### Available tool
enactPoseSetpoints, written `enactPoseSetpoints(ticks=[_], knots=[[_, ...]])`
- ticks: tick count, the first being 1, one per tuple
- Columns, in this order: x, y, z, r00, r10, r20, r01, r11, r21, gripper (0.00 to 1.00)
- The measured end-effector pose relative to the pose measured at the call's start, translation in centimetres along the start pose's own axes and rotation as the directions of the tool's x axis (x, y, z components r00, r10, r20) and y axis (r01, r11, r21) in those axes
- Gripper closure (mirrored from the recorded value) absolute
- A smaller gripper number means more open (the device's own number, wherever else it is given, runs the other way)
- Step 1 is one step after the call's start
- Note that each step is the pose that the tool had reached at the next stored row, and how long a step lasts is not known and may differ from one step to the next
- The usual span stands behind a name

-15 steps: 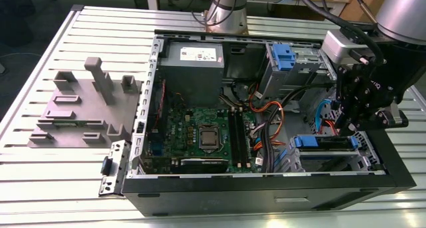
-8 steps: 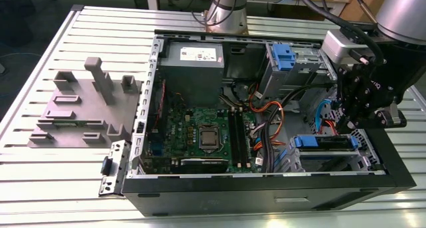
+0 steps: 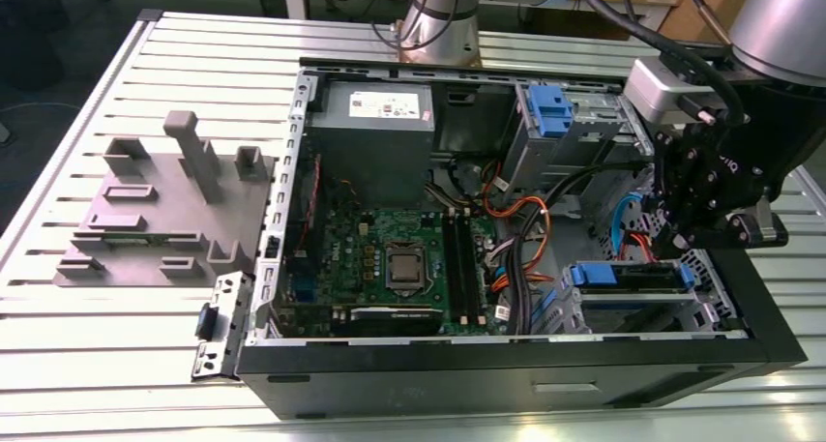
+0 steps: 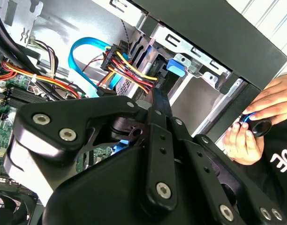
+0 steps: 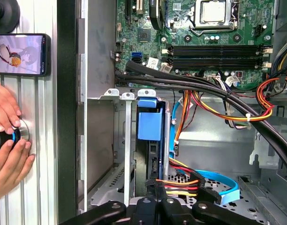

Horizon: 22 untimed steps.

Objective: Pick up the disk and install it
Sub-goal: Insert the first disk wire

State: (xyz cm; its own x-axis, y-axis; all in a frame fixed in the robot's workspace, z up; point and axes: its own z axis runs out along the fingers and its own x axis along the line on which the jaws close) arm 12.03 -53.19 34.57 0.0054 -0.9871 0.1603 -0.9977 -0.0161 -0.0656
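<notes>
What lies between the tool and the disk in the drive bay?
A bundle of red, yellow and black wires crosses right at the tool, beside a blue cable; the disk sits in its bay just beyond.

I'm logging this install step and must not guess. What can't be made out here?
- End effector fingertips: in the exterior view, hidden behind its own black body.
- Disk: label and silver face hidden in the bay in the first wrist view.
- Person's hand: what it holds is covered by the fingers in the second wrist view.
</notes>
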Motion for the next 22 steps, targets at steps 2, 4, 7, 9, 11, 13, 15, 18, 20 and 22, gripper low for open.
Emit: enactPoseSetpoints(ticks=[2, 4, 7, 9, 11, 13, 15, 18, 20, 22], knots=[[0.00, 0.00, 0.00, 1.0000, 0.000, 0.0000, 0.000, 1.0000, 0.0000, 0.89], [0.00, 0.00, 0.00, 1.0000, 0.000, 0.0000, 0.000, 1.0000, 0.0001, 0.89], [0.00, 0.00, -0.01, 1.0000, 0.000, 0.0001, 0.000, 1.0000, 0.0000, 0.89], [0.00, 0.00, -0.01, 1.0000, 0.000, 0.0000, 0.000, 1.0000, 0.0000, 0.89], [0.00, 0.07, -0.03, 1.0000, 0.000, -0.0002, 0.000, 1.0000, -0.0001, 0.89], [0.00, 0.42, -0.05, 1.0000, 0.000, -0.0002, 0.000, 1.0000, 0.0000, 0.89], [0.00, 0.79, -0.06, 1.0000, 0.000, -0.0001, 0.000, 1.0000, -0.0001, 0.89], [0.00, 0.95, -0.20, 1.0000, 0.000, -0.0001, 0.000, 1.0000, -0.0001, 0.89], [-0.01, 0.97, -0.44, 1.0000, 0.000, 0.0000, 0.000, 1.0000, 0.0000, 0.89], [-0.03, 0.96, -0.76, 1.0000, 0.000, 0.0001, 0.000, 1.0000, -0.0001, 0.89]])
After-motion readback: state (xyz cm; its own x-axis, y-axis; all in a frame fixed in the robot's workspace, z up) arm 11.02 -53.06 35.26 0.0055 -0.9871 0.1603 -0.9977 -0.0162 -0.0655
